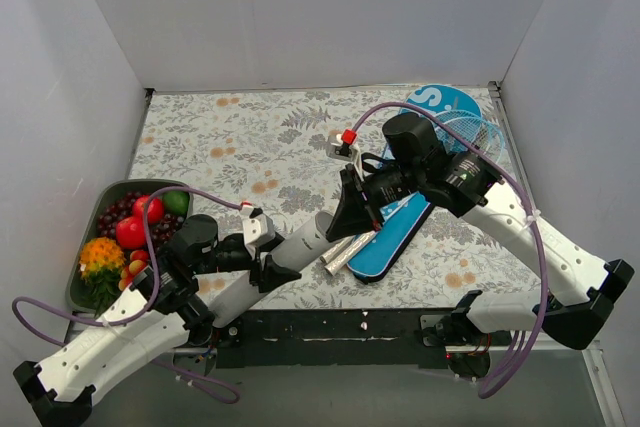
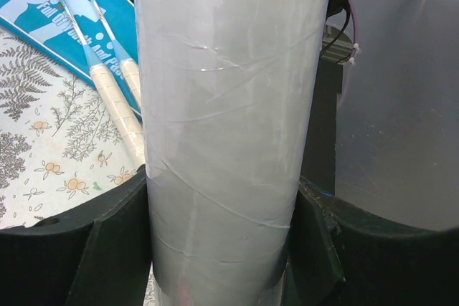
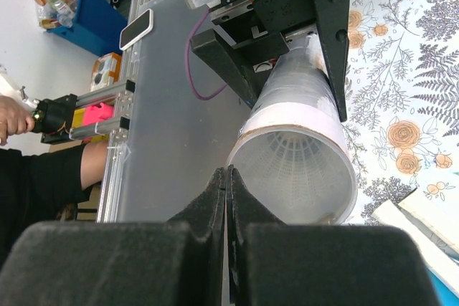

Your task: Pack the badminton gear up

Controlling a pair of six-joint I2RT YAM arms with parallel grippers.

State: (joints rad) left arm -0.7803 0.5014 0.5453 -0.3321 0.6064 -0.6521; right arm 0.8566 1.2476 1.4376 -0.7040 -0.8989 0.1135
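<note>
Here the left gripper (image 1: 262, 250) clamps the white cardboard tube (image 1: 305, 238) above the table (image 1: 250, 137); the right gripper (image 3: 226, 190), fingers pressed together and seemingly empty, faces its open mouth. The rackets (image 2: 115, 102) lie on the blue cover (image 1: 402, 230).

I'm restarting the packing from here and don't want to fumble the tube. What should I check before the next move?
1. Tube clamped in the left gripper: ok.
2. Tube's open mouth faces the right gripper: ok.
3. Right jaws empty: ok, shut with nothing between them.
4. Shuttlecock inside the tube: ok, a lattice skirt shows within.
5. Rackets inside the cover: not ok, they lie on top of it.
6. Other loose shuttlecocks: cannot tell.
</note>
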